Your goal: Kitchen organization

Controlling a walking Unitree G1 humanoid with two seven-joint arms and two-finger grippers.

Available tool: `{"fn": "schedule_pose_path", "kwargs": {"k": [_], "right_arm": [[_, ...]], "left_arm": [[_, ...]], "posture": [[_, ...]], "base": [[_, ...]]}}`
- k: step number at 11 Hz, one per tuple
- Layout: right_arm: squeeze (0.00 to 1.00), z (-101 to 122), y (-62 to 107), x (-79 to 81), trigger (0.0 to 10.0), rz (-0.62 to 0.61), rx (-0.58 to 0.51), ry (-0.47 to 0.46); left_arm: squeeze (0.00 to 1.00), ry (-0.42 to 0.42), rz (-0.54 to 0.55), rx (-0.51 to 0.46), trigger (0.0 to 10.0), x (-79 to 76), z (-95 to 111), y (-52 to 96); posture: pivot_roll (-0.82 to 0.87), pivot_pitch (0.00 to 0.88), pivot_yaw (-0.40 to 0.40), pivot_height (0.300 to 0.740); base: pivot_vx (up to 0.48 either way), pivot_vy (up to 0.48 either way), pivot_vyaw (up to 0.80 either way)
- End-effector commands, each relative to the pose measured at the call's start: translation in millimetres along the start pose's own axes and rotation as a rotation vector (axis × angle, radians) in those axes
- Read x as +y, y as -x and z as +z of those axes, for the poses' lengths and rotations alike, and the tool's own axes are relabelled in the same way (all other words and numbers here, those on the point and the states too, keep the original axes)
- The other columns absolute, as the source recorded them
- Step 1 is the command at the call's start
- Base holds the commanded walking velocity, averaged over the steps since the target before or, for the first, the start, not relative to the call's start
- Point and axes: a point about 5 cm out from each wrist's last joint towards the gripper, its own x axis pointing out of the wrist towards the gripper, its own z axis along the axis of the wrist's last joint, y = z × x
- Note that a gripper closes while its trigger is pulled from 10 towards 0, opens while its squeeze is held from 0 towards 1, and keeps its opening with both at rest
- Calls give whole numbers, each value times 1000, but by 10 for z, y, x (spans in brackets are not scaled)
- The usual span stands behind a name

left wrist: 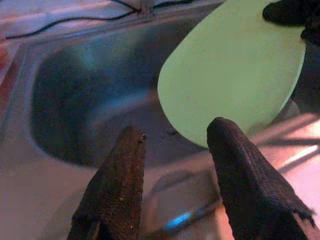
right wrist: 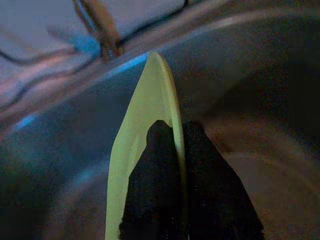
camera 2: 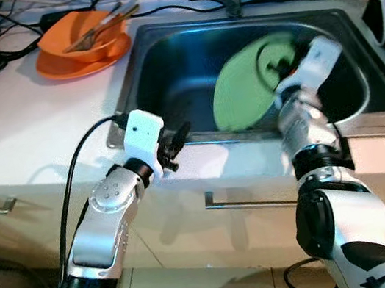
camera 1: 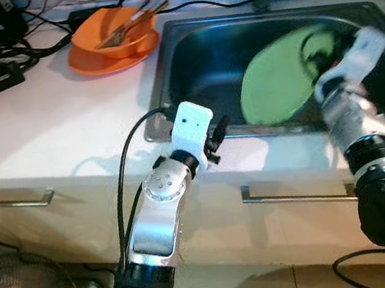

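Two orange dishes, a bowl [camera 1: 117, 32] with cutlery on a plate [camera 1: 99, 60], sit on the counter [camera 1: 47, 125] left of the sink [camera 1: 192, 54]. The right gripper [right wrist: 172, 150] pinches a green plate's [camera 1: 278, 80] rim over the basin, tilted on edge; the right wrist view shows it edge-on. The left gripper [left wrist: 175, 165] hovers at the sink's front lip, fingers apart, holding nothing.
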Motion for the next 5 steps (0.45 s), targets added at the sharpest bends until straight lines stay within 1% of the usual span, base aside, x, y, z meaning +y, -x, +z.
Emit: {"fn": "schedule_pose_path", "kwargs": {"k": [1,2,5], "right_arm": [[0,99,-34,141,10000,41,-34,19],[0,29,-39,182,10000,46,7,37],[0,-97,-26,211,10000,44,73,51]], "left_arm": [[0,19,-13,5,10000,-28,4,15],[0,27,-9,16,10000,-14,2,23],[0,33,10,22,10000,6,10,38]], "posture": [[97,62,21,740],[103,67,18,740],[115,79,14,740]], "base": [[0,0,0],[0,0,0],[0,0,0]]}}
